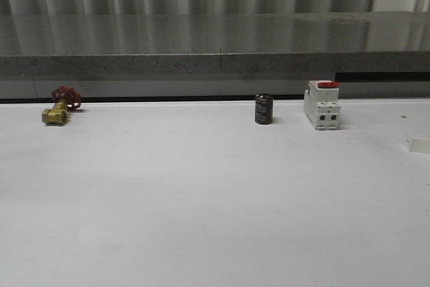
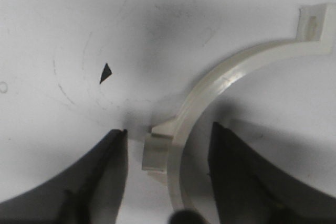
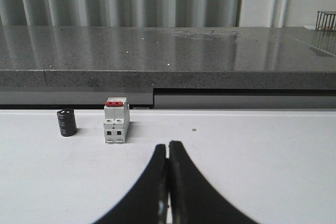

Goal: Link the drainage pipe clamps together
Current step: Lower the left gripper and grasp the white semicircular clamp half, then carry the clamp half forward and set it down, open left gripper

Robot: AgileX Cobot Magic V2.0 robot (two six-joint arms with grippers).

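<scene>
**Grabbing the pipe clamp half: light, springy, kinda slick**

Looking down through the left wrist camera: one drainage pipe clamp half (image 2: 210, 85), a cream-white semicircular band, lying flat on the white counter (image 1: 201, 220) right under the left gripper (image 2: 168, 171). Jaws spread wide, straddling the band near its small outer lug (image 2: 155, 153), one finger on the outside of the curve, the other on the inside. No contact visible yet, so not holding anything. Flat end tab (image 2: 314, 22) sticking out at the far end of the arc.

Handling guess: thin moulded plastic, so very light, fairly stiff across the band but probably a bit springy along the arc. Glossy surface, likely to slip or pivot under a loose pinch. Best bet seems to be pinching across the band thickness right by the lug, where it's chunkier and gives the pads something to stop against. Grabbing mid-arc probably lets it swing.

Possibly a bit of pale plastic (image 1: 418, 144) at the right edge of the counter in the front view, too cropped to call.

Right gripper (image 3: 168, 182): jaws pressed together, nothing between them, pointed toward the back edge.

Containers: none anywhere. Along the back edge just a brass valve (image 1: 59, 107) with red handwheel, a small black capacitor-looking cylinder (image 1: 263, 109) and a white breaker (image 1: 322, 104) with red switch, all loose on the counter.
</scene>
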